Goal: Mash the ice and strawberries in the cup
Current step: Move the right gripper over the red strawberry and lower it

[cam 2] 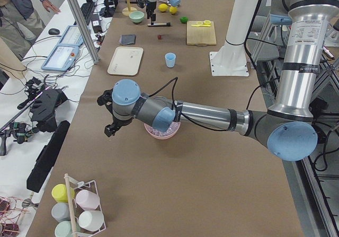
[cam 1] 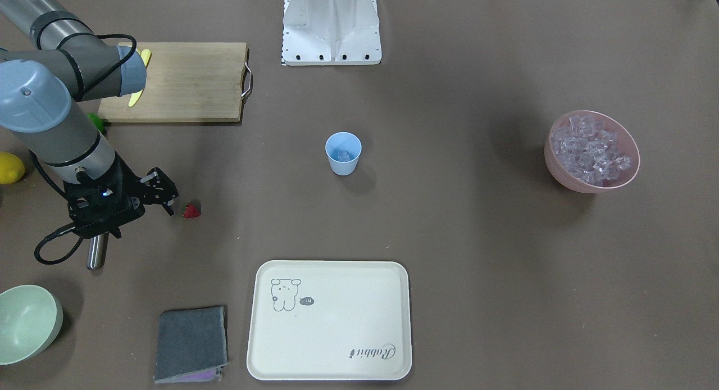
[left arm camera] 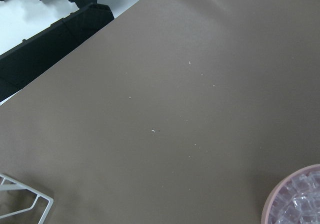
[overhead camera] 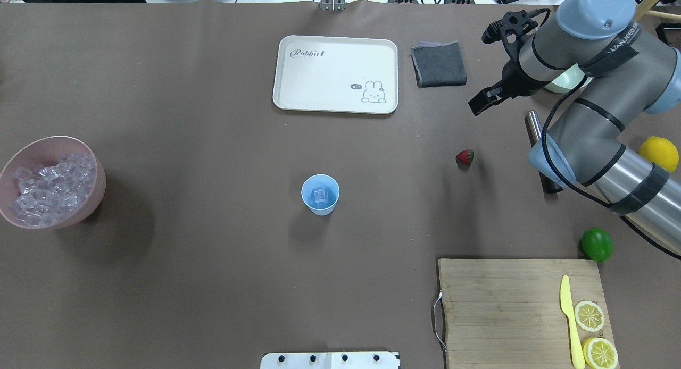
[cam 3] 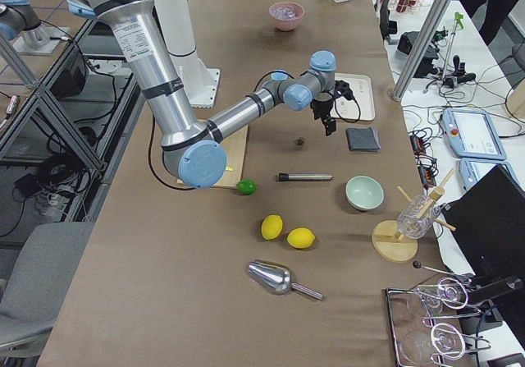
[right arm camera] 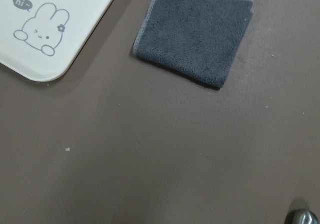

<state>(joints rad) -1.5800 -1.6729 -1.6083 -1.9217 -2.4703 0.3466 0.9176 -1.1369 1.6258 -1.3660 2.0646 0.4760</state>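
The pale-blue cup (cam 1: 343, 153) stands mid-table with one clear ice cube in it; it also shows in the overhead view (overhead camera: 320, 194). More ice (cam 1: 590, 153) fills the pink bowl (overhead camera: 80, 209). The red strawberry (cam 1: 191, 211) lies on the table, also in the overhead view (overhead camera: 464, 156). My right gripper (cam 1: 167, 199) hovers open and empty just beside and above the strawberry. My left gripper (cam 2: 108, 128) shows only in the exterior left view, near the pink bowl; it is open.
A metal muddler (overhead camera: 534, 130) lies under the right arm. A cream tray (cam 1: 331, 367), grey cloth (cam 1: 191, 342), pale-green bowl (cam 1: 28, 322), cutting board (overhead camera: 500, 305) with yellow knife and lemon slices, lime (overhead camera: 596, 244) and lemon (overhead camera: 659, 153) are around.
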